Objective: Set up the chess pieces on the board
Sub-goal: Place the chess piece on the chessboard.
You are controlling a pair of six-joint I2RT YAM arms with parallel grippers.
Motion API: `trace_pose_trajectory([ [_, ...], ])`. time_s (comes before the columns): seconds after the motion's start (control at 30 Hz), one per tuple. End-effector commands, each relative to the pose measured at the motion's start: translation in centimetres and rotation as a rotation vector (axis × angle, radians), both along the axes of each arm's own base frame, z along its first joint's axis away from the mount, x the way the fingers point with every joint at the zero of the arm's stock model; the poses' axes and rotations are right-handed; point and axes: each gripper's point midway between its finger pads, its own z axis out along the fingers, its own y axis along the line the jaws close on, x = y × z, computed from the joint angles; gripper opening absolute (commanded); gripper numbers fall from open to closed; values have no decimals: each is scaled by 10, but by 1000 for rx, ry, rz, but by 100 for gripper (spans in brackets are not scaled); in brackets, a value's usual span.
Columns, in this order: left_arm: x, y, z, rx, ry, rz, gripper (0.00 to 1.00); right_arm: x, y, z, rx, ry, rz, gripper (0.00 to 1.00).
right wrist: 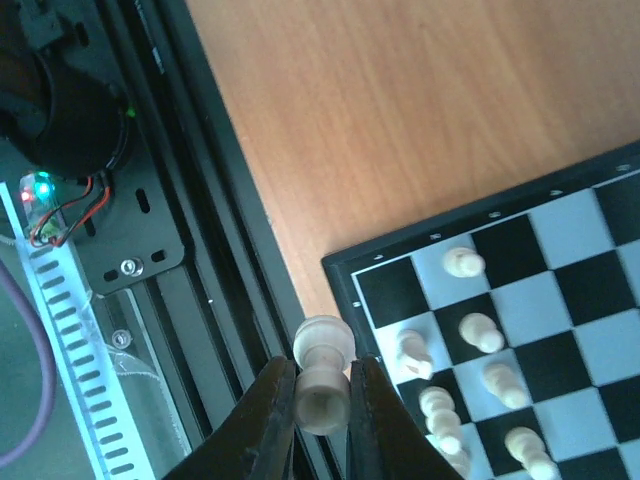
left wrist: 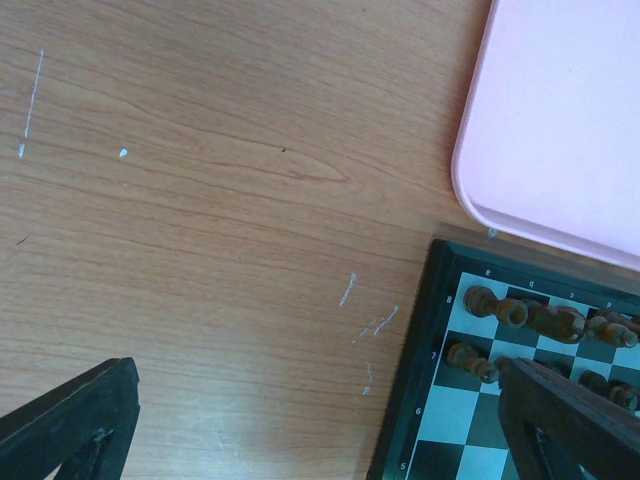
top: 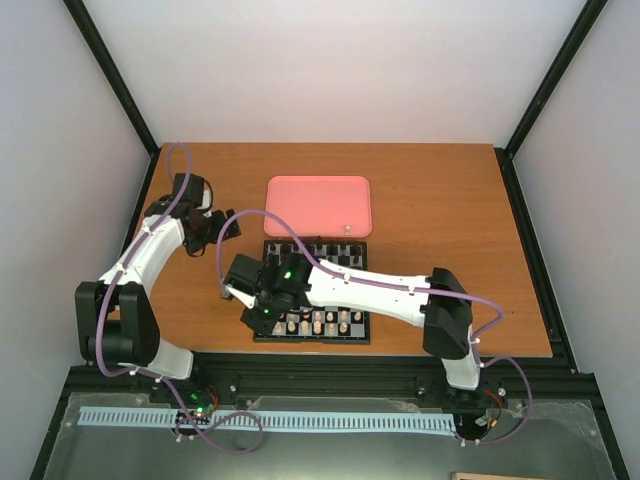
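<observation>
Top external, wooden table, white walls, right gripper pinching chess piece, left gripper agape

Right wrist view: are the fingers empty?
No, the fingers are shut on a cream-white chess piece, its head showing above them.

The top external camera sits high behind the near edge of the brown wooden tabletop, looking down over all of it; the left wrist camera looks down from close by at the far left corner of the small black-and-white checkered chessboard and a corner of the pink rounded tray; the right wrist camera hangs close over the board's near left corner and the black metal frame rail; all three views share the board.
</observation>
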Motion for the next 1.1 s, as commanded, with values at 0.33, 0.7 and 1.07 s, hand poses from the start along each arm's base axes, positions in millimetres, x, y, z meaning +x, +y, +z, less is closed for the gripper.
trace_pose_trajectory([
  [0.33,5,-1,24,-8,-80,2,100,-3,14,-68,-114,17,72,7],
  [0.7,8,-2,19,-6,-71,-9,100,8,5,-90,-195,-5,28,7],
  [1.07,7,-2,18,-2,-68,-12,100,16,1,-105,-252,8,10,7],
])
